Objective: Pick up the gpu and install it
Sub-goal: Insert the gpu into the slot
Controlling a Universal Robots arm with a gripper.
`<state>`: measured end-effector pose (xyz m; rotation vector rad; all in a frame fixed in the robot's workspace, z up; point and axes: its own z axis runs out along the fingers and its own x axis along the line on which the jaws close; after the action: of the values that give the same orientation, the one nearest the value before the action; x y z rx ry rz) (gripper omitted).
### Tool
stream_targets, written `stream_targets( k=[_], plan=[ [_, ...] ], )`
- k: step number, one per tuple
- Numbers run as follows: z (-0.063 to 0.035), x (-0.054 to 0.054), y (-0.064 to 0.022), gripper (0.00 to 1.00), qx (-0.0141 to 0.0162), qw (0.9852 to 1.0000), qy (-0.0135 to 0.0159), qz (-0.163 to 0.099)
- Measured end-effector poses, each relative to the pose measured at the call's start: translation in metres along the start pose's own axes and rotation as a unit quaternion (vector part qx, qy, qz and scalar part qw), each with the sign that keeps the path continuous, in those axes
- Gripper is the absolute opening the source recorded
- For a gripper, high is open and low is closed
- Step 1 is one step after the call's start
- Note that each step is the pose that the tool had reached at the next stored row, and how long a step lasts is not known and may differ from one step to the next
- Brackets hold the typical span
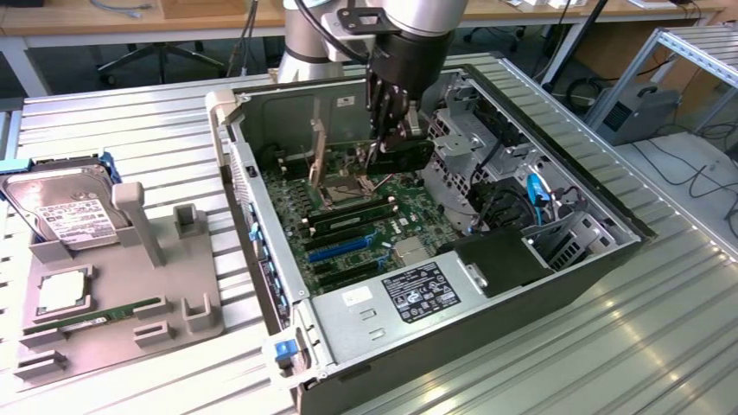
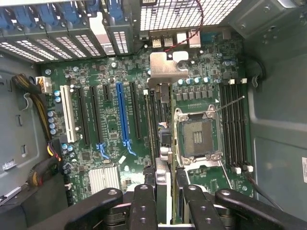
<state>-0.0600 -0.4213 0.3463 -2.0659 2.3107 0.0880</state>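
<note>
The gpu [image 2: 160, 112] is seen edge-on as a thin dark blade, with its silver bracket [image 2: 165, 69] at the end far from the gripper. My gripper [image 2: 164, 191] is shut on it, a black finger on each side. The card hangs above the green motherboard [image 2: 110, 72], between the long black slots and the CPU socket [image 2: 198, 136], and right of the blue slot [image 2: 122, 115]. In the exterior view my gripper [image 1: 390, 130] reaches down into the open computer case [image 1: 461, 328] with the dark gpu [image 1: 403, 156] below it, over the motherboard [image 1: 358, 216].
A grey holder tray [image 1: 173, 303] lies at the exterior view's left, carrying a silver hard drive [image 1: 64, 212], a CPU [image 1: 64, 294] and a green RAM stick [image 1: 116, 313]. Drive cages and cables [image 1: 519, 199] crowd the case's right side. The socket lever [image 2: 230, 103] stands raised.
</note>
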Motion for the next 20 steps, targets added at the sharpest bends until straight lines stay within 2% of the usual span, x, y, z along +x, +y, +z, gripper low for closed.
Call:
stream_targets(
  k=[20],
  plan=[
    [0.0022,0.0021,0.0020,0.27,0.0000,1.0000,0.0000,0.000]
  ],
)
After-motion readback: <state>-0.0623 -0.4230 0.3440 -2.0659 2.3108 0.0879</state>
